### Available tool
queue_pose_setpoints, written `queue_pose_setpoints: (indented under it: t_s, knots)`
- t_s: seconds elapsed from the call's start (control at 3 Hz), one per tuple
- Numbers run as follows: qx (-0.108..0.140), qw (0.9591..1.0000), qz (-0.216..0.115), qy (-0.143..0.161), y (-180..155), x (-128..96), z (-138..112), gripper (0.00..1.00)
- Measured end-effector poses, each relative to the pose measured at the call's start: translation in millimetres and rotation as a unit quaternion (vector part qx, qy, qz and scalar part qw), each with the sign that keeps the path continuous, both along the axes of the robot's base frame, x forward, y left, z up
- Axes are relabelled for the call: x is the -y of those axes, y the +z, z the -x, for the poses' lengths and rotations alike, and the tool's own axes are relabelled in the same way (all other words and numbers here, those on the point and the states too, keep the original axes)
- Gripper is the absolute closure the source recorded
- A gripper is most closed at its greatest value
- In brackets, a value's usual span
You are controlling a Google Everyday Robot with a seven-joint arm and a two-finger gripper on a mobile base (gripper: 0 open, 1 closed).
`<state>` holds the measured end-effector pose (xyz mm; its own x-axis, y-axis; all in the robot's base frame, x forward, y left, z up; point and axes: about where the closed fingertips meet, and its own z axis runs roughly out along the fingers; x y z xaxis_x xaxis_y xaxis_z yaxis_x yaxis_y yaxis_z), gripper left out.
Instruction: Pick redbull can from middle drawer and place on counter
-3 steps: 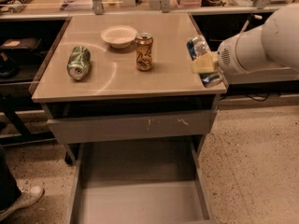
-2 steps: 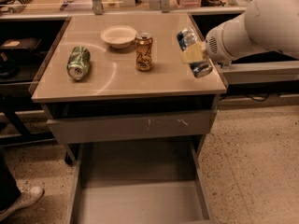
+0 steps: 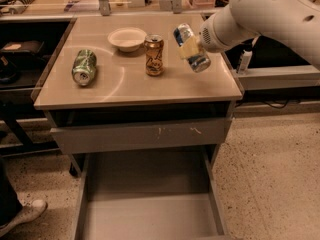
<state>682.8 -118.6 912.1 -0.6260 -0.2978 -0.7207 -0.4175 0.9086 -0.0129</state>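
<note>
Moved since a second ago: the arm (image 3: 270, 14) has carried the blue can (image 3: 183, 34) leftward from the worktop's right edge to a spot over its right half. Item, tool (image 3: 192, 47): clamped across the middle of the blue can, one yellowish finger pad showing on the can's near side. Item, blue can: held off the surface, tilted, silver top leaning far and left, base near and right; it hangs just right of the orange can (image 3: 154, 55). Item, worktop (image 3: 130, 84): carries an upright orange can at centre, a pale bowl (image 3: 127, 38) just beyond it, and a dented green can (image 3: 84, 67) lying on its side toward the left. Item, drawer (image 3: 150, 204): pulled out low and near, floor bare. Step in hand, by judgement: setting the can down. To do it well, the can should be brought upright before lowering, aimed at the bare patch right of the orange can and back from the right edge, and the tool released only once the base sits flat. Risk noted: a tilted release could tip the can into the orange can or off the edge.
</note>
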Motion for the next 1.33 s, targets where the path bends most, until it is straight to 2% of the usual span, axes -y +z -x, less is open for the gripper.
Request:
queue_pose_setpoints:
  t_s: [0.33, 0.67, 1.33]
  knots:
    - [-0.018, 0.9998, 0.004, 0.002, -17.7, -3.5, -27.7, 1.0]
    - [-0.03, 0.9994, 0.014, -0.002, -35.7, 3.7, -45.6, 1.0]
    - [-0.056, 0.9977, 0.036, -0.007, -71.6, 12.0, -58.1, 1.0]
